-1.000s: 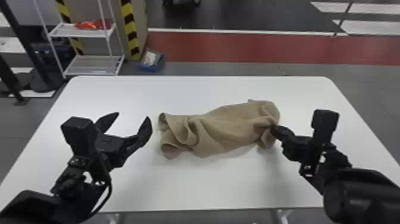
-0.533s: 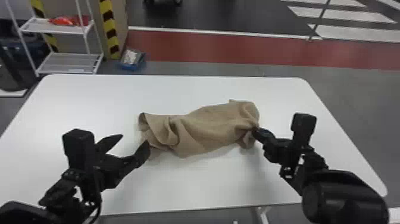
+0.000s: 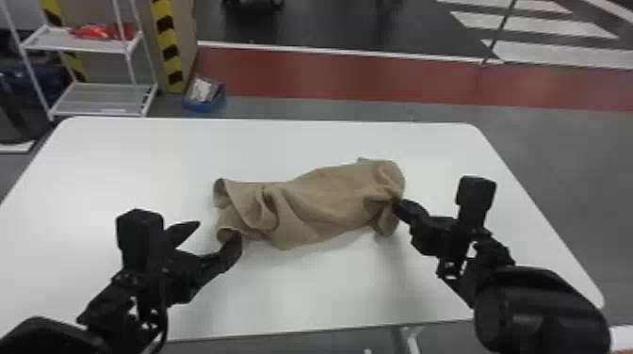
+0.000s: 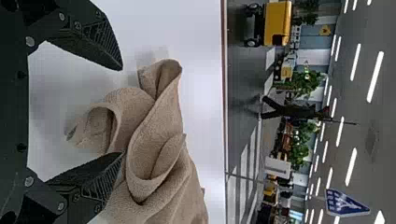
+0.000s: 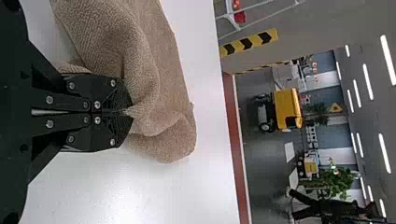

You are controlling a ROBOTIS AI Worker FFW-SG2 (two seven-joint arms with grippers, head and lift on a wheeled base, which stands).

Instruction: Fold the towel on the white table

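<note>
White tabletop (image 3: pixel 132 155) lies under my whole job, with the towel (image 3: pixel 325 202) rumpled and bunched lengthwise across its middle. Near the towel's left end I have the left gripper (image 3: pixel 217 231), jaws spread wide; one jaw overlaps the cloth's near corner, though whether it touches I can't tell. At the towel's right end, my right gripper (image 3: pixel 398 205) has its jaws closed on a pinch of cloth. Beyond the towel, off to its left, a blue bin (image 3: pixel 205 102) sits on the floor by a white rack (image 3: pixel 99 45). Straight past the towel runs a red floor strip (image 3: pixel 329 73).
</note>
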